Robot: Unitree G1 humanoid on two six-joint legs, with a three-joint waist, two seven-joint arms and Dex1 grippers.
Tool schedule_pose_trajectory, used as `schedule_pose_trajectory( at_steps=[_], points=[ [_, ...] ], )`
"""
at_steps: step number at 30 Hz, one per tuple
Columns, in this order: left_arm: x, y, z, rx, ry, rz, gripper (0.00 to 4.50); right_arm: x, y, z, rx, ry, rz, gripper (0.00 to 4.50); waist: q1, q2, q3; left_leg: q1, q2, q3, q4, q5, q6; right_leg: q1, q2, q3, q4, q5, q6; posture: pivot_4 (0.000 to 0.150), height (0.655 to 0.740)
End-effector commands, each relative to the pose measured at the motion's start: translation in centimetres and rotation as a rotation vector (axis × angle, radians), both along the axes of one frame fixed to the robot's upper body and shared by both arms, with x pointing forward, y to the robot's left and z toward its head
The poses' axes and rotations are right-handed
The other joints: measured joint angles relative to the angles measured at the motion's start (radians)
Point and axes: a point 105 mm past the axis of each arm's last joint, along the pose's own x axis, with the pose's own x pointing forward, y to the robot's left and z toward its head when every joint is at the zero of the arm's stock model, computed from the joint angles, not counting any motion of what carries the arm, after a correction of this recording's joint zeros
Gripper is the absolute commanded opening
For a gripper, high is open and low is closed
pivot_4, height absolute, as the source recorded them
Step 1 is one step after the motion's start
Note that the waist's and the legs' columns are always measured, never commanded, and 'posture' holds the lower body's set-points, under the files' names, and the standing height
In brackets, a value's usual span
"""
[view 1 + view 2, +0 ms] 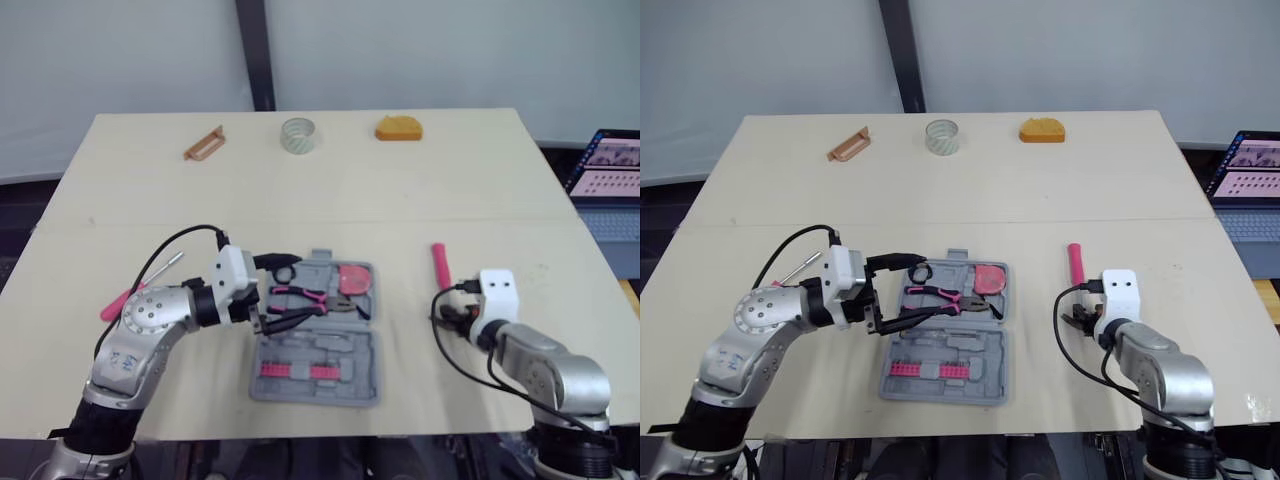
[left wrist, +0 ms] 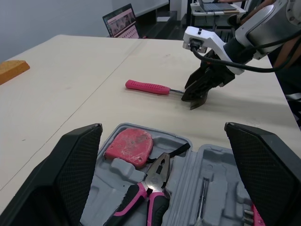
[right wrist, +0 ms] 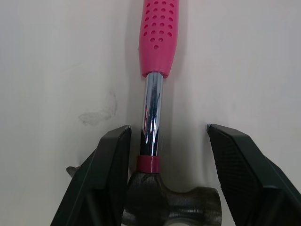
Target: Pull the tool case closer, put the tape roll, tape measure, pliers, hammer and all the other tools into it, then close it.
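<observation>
Pink-handled steel hammer point(image 3: 153, 108) is lying right of the open grey plastic tool case point(image 1: 365, 385), the right gripper point(image 3: 168, 129) straddling its slick shaft with spread, empty fingers point(image 3: 108, 165); head-heavy, it wants gripping near the head; left gripper point(image 2: 162, 128) is gaping, empty

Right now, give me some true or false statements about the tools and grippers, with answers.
The tool case lies open. True.
The pliers lie outside the case. False: they lie in it.
The tape roll is in the case. True.
The right gripper is open around the steel shaft of the hammer. True.
The left gripper is shut on the pliers. False: it is open over the case.
</observation>
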Motion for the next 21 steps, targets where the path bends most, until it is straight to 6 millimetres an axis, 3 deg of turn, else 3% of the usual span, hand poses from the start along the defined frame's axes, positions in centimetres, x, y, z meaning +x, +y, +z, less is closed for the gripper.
schedule_pose_trajectory(
  at_steps=[1, 2, 5, 9, 15, 21],
  points=[
    [0.0, -0.2, 0.6, -0.004, -0.032, -0.005, 4.50, -0.3, 0.2, -1.2, 0.013, 0.036, 0.002, 2.75, 0.000, 0.000, 0.000, 0.000, 0.000, 0.000, 0.000, 0.000, 0.000, 0.000, 0.000, 0.000, 0.000, 0.000, 0.000, 0.150, 0.7400],
    [0.0, -0.2, 0.6, -0.004, -0.032, -0.004, 4.50, -0.2, 0.2, -1.3, 0.015, 0.037, 0.002, 2.75, 0.000, 0.000, 0.000, 0.000, 0.000, 0.000, 0.000, 0.000, 0.000, 0.000, 0.000, 0.000, 0.000, 0.000, 0.000, 0.150, 0.7400],
    [0.0, -0.2, 0.8, -0.004, -0.034, -0.002, 4.50, -0.1, 0.2, -1.4, 0.027, 0.039, -0.002, 1.89, -0.001, -0.001, 0.000, 0.000, 0.000, 0.000, 0.000, 0.000, 0.000, 0.000, 0.000, 0.000, 0.000, 0.000, 0.000, 0.150, 0.7400],
    [0.0, -0.2, 1.0, -0.006, -0.038, 0.001, 4.50, 0.1, 0.1, -1.6, 0.049, 0.045, -0.014, 0.03, -0.001, -0.002, -0.001, 0.000, 0.000, 0.000, 0.000, 0.000, 0.000, 0.000, 0.000, 0.000, 0.001, 0.000, 0.000, 0.150, 0.7400],
    [0.1, -0.2, 1.0, -0.005, -0.036, 0.004, 4.50, 0.4, -0.1, -1.5, 0.048, 0.029, -0.016, 0.03, -0.001, -0.004, -0.003, 0.001, 0.000, -0.001, 0.001, 0.000, 0.000, 0.001, 0.000, 0.000, 0.001, 0.000, 0.000, 0.150, 0.7400],
    [0.1, 0.3, 0.6, 0.003, -0.026, 0.017, 4.50, 0.7, 0.0, 0.2, -0.019, -0.033, 0.091, 0.03, -0.001, -0.004, -0.003, 0.001, 0.000, 0.000, 0.001, 0.000, 0.000, 0.002, 0.000, 0.000, 0.001, 0.000, 0.000, 0.150, 0.7400]
  ],
)
